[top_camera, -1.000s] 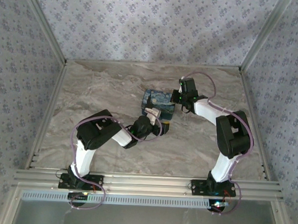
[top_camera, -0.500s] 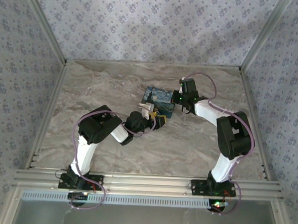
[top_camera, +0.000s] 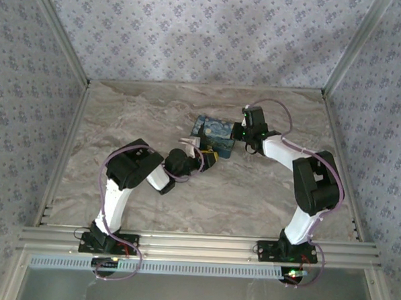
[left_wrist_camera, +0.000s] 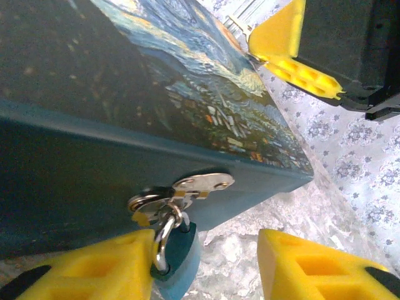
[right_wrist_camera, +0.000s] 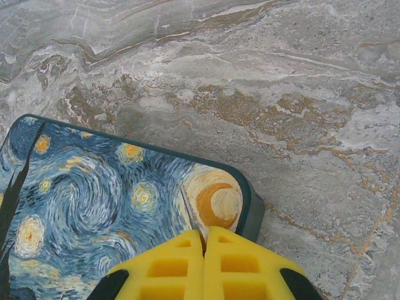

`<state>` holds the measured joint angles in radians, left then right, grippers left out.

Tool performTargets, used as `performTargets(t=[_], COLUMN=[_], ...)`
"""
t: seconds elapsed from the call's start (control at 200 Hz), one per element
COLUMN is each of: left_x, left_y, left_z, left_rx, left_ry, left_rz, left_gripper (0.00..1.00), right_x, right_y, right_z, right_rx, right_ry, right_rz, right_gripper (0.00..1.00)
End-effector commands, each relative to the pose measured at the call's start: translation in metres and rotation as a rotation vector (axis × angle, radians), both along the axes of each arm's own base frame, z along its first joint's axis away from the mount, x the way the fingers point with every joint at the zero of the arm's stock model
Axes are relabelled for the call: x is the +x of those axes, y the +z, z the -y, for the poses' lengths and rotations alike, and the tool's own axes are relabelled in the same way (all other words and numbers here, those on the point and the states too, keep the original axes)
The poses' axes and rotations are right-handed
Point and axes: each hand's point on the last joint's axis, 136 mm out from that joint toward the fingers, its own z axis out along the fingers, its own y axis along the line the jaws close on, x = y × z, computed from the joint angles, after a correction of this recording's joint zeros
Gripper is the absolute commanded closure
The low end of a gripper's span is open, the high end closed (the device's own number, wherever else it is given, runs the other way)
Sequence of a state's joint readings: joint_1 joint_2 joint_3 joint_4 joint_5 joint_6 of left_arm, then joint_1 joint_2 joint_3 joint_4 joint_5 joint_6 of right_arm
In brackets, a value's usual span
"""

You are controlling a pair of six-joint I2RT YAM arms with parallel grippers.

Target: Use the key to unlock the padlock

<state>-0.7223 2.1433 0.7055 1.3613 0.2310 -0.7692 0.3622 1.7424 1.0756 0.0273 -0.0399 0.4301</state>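
Note:
The padlock (left_wrist_camera: 173, 240), with a silvery shackle and blue body, hangs from the metal hasp (left_wrist_camera: 200, 185) on the front of the blue swirl-painted tin (left_wrist_camera: 156, 75). My left gripper (left_wrist_camera: 206, 242) is open around it. Its left finger (left_wrist_camera: 94, 265) touches the padlock, and the right finger (left_wrist_camera: 312, 262) stands apart. Over the tin's (right_wrist_camera: 94, 200) moon corner, my right gripper (right_wrist_camera: 204, 240) is shut on the key (right_wrist_camera: 190, 212), a thin silvery blade poking out from between its pads. From above, the left gripper (top_camera: 207, 156) sits at the tin's (top_camera: 212, 129) near side and the right gripper (top_camera: 236, 138) at its right end.
The tin rests mid-table on the marbled top (top_camera: 266, 187). Patterned walls with metal rails (top_camera: 58, 163) close in the sides and back. Bare table lies left, right and near of the tin.
My left gripper has moved up-left to the tin's front and its jaws have narrowed around the padlock. The right arm has stayed put.

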Motion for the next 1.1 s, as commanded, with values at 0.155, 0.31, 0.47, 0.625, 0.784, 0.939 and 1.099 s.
performTargets(t=[0.155,0.31,0.47,0.625,0.784,0.939,1.099], left_x=[-0.012,-0.013,-0.013,-0.018,-0.026,-0.031,-0.036], left_y=[-0.014,-0.025,-0.040,-0.053,-0.061,-0.060,-0.052], left_z=[-0.002,0.003,0.001,0.002,0.002,0.002,-0.001], left_rx=[0.005,0.059,0.163,0.211,0.208,0.185,0.117], left_ry=[-0.050,-0.061,-0.033,-0.044,-0.051,-0.059,-0.059], left_rz=[-0.055,-0.089,-0.124,-0.171,-0.200,-0.207,-0.191], left_gripper=[0.55,0.47,0.44,0.44,0.38,0.46,0.48], right_x=[-0.011,-0.011,-0.012,-0.013,-0.013,-0.013,-0.014], right_y=[-0.008,-0.005,-0.005,-0.003,0.000,0.002,0.003], right_z=[0.009,0.011,0.012,0.013,0.013,0.013,0.014], right_rx=[-0.007,-0.004,-0.007,-0.008,-0.005,-0.004,-0.005], right_ry=[-0.024,-0.029,-0.034,-0.038,-0.039,-0.038,-0.040], right_rz=[-0.039,-0.034,-0.032,-0.027,-0.020,-0.017,-0.016], right_gripper=[1.00,1.00,1.00,1.00,1.00,1.00,1.00])
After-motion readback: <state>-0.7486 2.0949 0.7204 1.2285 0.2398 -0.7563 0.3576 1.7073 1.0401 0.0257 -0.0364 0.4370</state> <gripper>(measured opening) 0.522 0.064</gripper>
